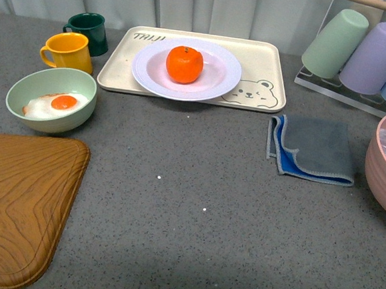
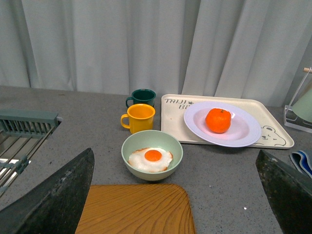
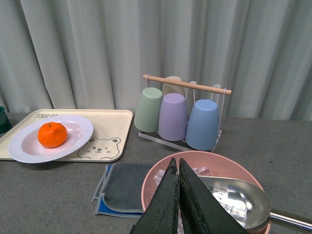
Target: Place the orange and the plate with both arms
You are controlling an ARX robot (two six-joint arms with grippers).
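The orange [image 1: 184, 64] rests in the middle of the white plate [image 1: 145, 70], which lies on the beige bear tray at the back of the table. Neither arm shows in the front view. In the left wrist view the orange [image 2: 218, 120] and plate [image 2: 248, 136] are far ahead. My left gripper [image 2: 174, 161] is open and empty, its fingers [image 2: 58, 195] spread wide above the wooden board. In the right wrist view the orange [image 3: 52, 134] on the plate [image 3: 19, 148] is off to one side. My right gripper [image 3: 176, 163] is shut on nothing, above the pink bowl.
The bear tray [image 1: 266, 63] holds the plate. A pale-green bowl [image 1: 23, 97] with a fried egg, a yellow mug [image 1: 68, 51] and a dark green mug [image 1: 88, 32] stand left. Wooden board [image 1: 14, 204] at front left, grey-blue cloth [image 1: 313, 147], pink bowl [image 1: 385, 166] and cup rack [image 1: 361, 50] right.
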